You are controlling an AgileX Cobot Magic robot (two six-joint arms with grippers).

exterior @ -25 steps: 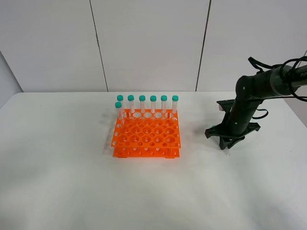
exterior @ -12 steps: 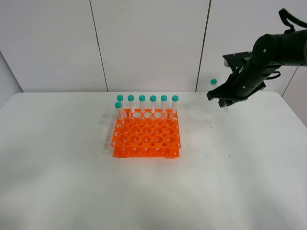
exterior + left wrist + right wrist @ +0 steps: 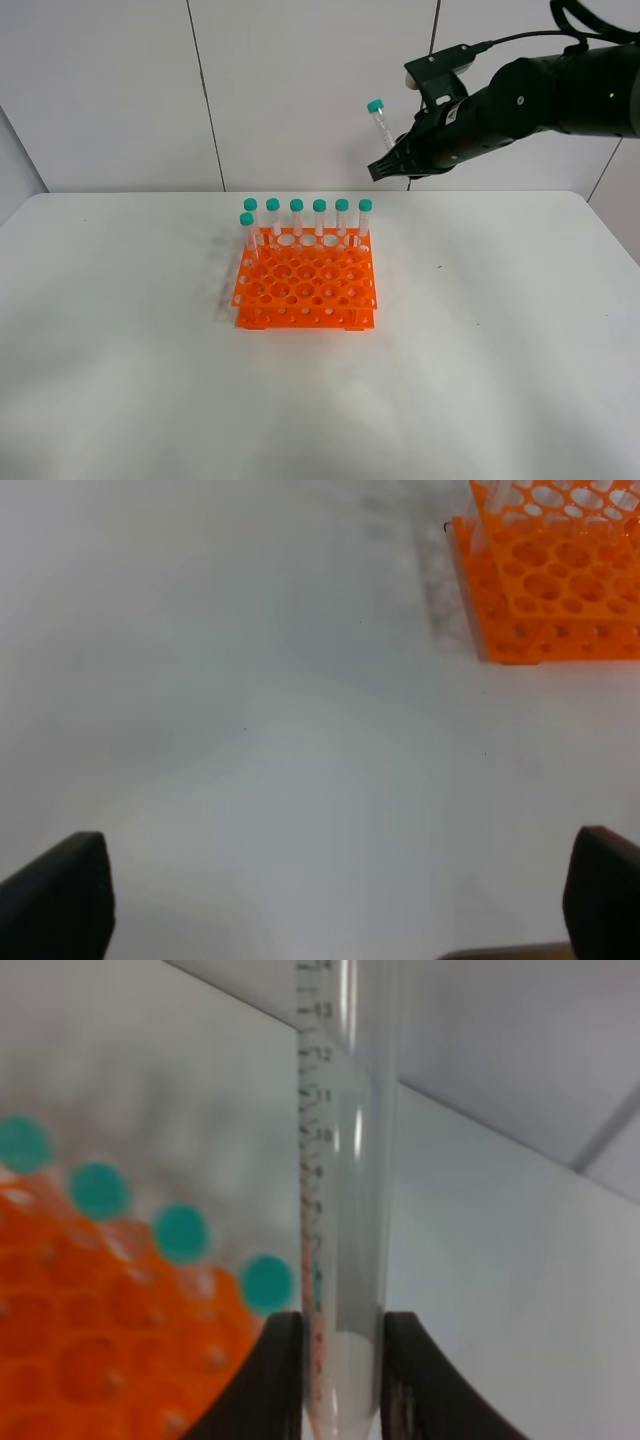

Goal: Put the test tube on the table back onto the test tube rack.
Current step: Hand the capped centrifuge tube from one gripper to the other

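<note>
Clamping the test tube (image 3: 380,126), the right gripper (image 3: 386,165) hangs at the rack's (image 3: 305,290) one o'clock; left gripper (image 3: 330,895) gapes empty.

The tube (image 3: 343,1190) is clear, glossy plastic. The rack (image 3: 306,284) is smooth orange plastic; the table (image 3: 140,390) under it looks matt.
</note>
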